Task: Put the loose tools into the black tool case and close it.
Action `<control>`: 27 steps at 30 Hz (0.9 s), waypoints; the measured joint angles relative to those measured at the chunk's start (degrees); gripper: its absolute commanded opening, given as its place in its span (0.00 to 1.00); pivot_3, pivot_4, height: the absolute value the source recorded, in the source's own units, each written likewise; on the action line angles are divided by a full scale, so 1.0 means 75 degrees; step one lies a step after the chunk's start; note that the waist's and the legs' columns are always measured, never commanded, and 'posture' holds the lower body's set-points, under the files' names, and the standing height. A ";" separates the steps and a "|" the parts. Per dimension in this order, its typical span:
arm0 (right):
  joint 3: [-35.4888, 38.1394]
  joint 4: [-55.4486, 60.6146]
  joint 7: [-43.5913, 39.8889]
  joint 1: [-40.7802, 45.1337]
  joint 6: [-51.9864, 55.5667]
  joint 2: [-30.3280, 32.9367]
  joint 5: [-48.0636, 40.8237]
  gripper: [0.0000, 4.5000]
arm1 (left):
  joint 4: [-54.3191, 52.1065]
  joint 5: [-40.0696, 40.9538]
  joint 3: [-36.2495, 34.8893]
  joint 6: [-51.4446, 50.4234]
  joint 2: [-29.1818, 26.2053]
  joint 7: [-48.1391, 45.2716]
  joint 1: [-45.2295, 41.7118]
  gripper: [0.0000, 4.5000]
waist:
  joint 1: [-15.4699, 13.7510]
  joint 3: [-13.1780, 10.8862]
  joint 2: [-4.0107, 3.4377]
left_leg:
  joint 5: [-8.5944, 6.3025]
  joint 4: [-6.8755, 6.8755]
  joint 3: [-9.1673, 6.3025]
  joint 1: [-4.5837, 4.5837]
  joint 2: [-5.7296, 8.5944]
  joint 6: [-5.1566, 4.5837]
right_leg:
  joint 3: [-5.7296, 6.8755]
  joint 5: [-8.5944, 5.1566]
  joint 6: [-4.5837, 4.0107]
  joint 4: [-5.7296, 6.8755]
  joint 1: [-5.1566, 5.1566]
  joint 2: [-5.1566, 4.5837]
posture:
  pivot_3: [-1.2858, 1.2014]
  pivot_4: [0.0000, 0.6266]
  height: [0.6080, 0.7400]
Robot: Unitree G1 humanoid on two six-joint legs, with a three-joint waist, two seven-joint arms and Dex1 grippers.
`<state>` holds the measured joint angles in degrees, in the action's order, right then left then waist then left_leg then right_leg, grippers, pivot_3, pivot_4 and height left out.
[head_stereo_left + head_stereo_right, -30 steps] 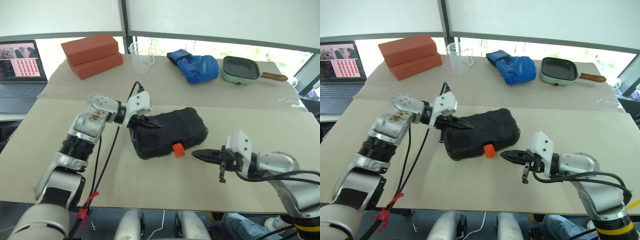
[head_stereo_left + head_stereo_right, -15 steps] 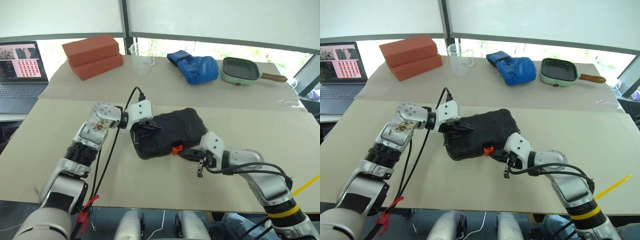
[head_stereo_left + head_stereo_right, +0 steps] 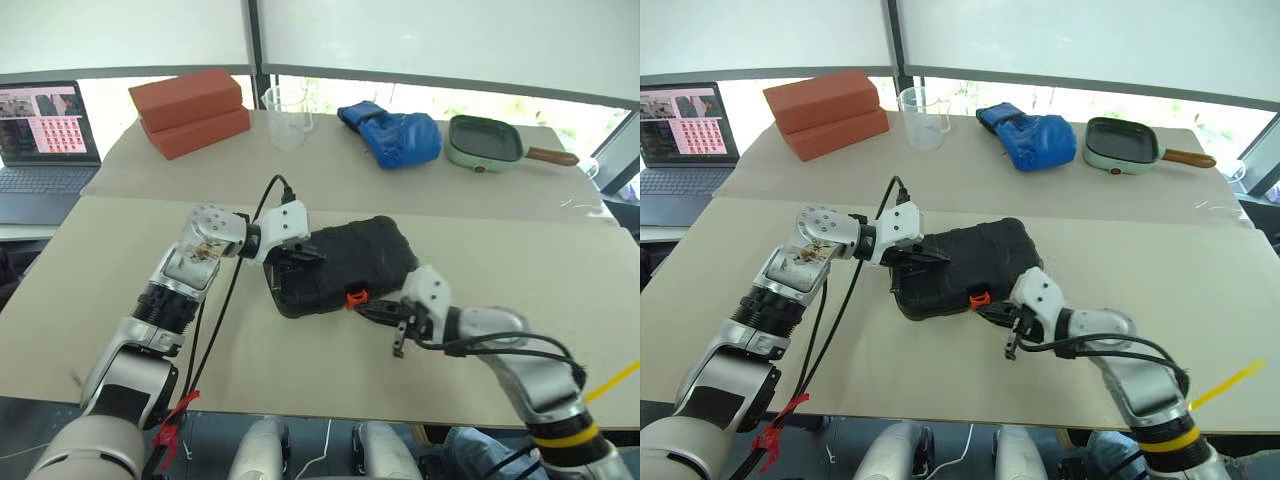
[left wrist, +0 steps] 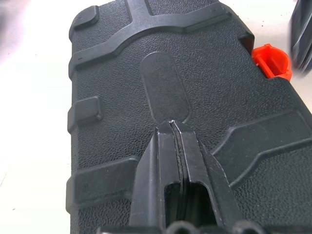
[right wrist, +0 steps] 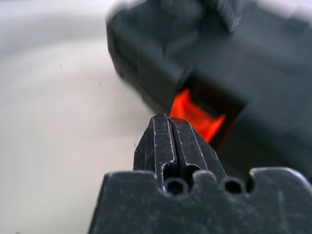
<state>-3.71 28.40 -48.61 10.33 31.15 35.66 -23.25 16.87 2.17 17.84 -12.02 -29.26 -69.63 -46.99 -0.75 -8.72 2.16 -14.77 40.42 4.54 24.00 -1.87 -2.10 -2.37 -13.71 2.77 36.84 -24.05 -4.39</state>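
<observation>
Black tool case (image 3: 340,264): lid down, lying at the middle of the counter (image 3: 120,300), nearer its front edge than its back edge. Orange latch (image 3: 354,297): on the case's front side, not seen seated. Left gripper (image 4: 173,127): jaws pressed together, empty, tip resting on the lid's textured top. Right gripper (image 3: 988,313): jaws likewise closed on nothing, tip just beside the latch. Risks, as judged: a push from the narrow closed tip may glance off the small latch, or shove the case along the smooth counter if the left gripper's hold-down proves too light; the latch may also stay half-caught. Obscured: the case's contents; whether the right tip touches the latch; the latch's seating, blurred in the right wrist view.
</observation>
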 measured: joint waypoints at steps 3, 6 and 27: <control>0.0280 0.0175 0.0123 0.0099 0.0264 0.0024 -0.0234 0.00 | 0.0086 -0.0018 0.0001 0.0110 0.0044 0.0010 -0.0011 0.01 | -0.0008 0.0002 0.0002 | 0.0000 0.0000 0.0001 -0.0006 0.0002 0.0000 | 0.0001 0.0000 -0.0001 0.0000 0.0006 0.0000 | 0.52 0.24 0.99; 0.0138 -0.0032 0.0173 0.0097 0.0261 0.0031 -0.0097 0.00 | 0.0138 -0.0024 0.0010 0.0168 0.0093 0.0017 -0.0023 0.01 | -0.0023 0.0002 0.0002 | 0.0000 0.0000 0.0009 -0.0006 0.0006 -0.0001 | 0.0000 -0.0001 0.0000 -0.0003 0.0006 -0.0003 | 0.52 0.24 0.99; -0.0705 -0.0883 0.0408 0.0097 -0.0174 -0.0446 0.0548 0.00 | 0.0195 -0.0078 0.0166 0.0317 0.0353 0.0021 -0.0094 0.01 | 0.0011 0.0003 0.0002 | 0.0000 0.0000 0.0009 -0.0004 0.0002 -0.0001 | -0.0002 -0.0001 -0.0001 -0.0002 0.0001 0.0002 | 0.52 0.24 0.99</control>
<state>-8.99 21.77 -45.55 11.06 29.84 32.31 -19.14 18.34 1.58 19.08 -9.64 -26.62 -69.47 -47.70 -0.66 -8.70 2.17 -14.77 40.42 4.61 23.96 -1.86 -2.11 -2.38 -13.72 2.77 36.82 -24.04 -4.38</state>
